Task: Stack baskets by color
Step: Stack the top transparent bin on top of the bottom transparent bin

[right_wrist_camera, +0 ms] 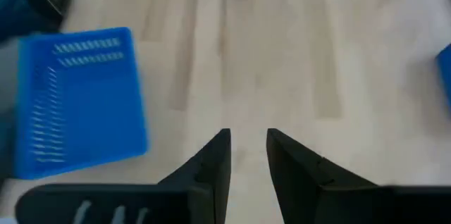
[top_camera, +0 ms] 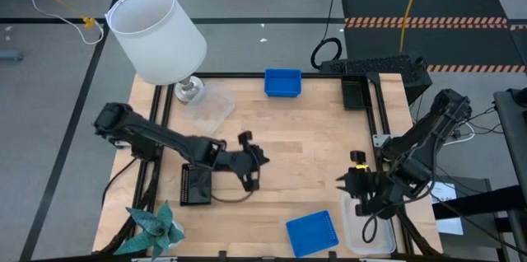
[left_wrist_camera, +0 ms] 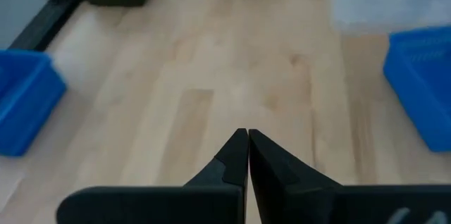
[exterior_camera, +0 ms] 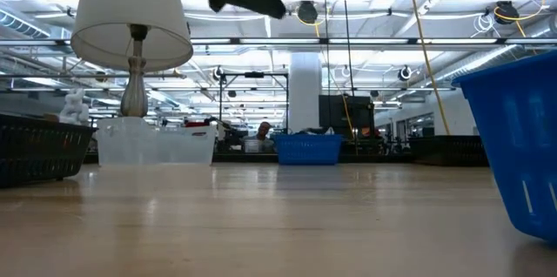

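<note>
The right end effector [right_wrist_camera: 248, 146] hangs empty, fingers parted, over bare wooden worktop [top_camera: 305, 142] beside the near bright blue slotted plastic basket [top_camera: 313, 233]. To lift it cleanly, straddle one wall, not the floor. Its mate, the far blue basket [top_camera: 282, 82], sits at the back edge. The left end effector [left_wrist_camera: 247, 150], fingers closed and empty, is moving mid-worktop.

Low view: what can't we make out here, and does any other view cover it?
- Near bright blue plastic basket: cut off by the low view's right edge.
- Left gripper: only a dark arm part at the low view's top edge; the wrist view shows it shut and empty.
- Right gripper: absent from the low view; open over bare wood in its wrist view.
- Clear see-through basket: partly hidden under the right arm in the high view.
</note>
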Motion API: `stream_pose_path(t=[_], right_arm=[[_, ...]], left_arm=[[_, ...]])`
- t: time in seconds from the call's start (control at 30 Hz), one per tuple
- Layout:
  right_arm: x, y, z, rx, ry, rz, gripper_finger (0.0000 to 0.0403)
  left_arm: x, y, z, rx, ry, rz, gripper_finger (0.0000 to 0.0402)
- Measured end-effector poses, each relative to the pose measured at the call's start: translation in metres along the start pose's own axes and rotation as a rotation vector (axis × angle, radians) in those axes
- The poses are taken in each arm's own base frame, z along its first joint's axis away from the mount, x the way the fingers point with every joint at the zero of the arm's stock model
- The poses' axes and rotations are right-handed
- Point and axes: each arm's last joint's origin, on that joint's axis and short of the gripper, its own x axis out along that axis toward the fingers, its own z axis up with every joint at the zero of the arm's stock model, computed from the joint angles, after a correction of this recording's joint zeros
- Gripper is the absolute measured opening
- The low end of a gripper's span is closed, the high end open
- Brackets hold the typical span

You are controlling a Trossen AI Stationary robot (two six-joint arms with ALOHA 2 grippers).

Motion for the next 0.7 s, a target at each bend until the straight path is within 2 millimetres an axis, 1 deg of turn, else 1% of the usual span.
stream_pose_path(t=[0.1, 0.2, 0.27, 0.37, 0.47, 0.57, 0.7], right_arm=[[0.001, -0.006, 0.003, -0.105, -0.014, -0.035, 0.0084], [0.002, -0.013, 0.007, -0.153, -0.039, -0.067, 0.0084], [0.001, -0.017, 0.011, -0.169, -0.06, -0.07, 0.0084], [0.0, -0.024, 0.018, -0.169, -0.099, -0.077, 0.0084], [0.002, -0.03, 0.023, -0.184, -0.119, -0.092, 0.0084], [0.004, -0.033, 0.027, -0.188, -0.131, -0.105, 0.0084], [0.006, -0.036, 0.031, -0.177, -0.153, -0.113, 0.0084]], left_arm=[[-0.018, 0.021, 0.008, -0.101, -0.004, 0.023, 0.0017], [-0.036, 0.045, 0.01, -0.132, 0.039, 0.053, 0.0017], [-0.047, 0.06, 0.007, -0.171, 0.079, 0.132, 0.0017], [-0.052, 0.079, -0.002, -0.259, 0.139, 0.31, 0.0019], [-0.05, 0.09, -0.015, -0.302, 0.232, 0.454, 0.0033], [-0.037, 0.102, -0.024, -0.361, 0.303, 0.553, 0.0065], [-0.016, 0.124, -0.031, -0.462, 0.338, 0.66, 0.0115]])
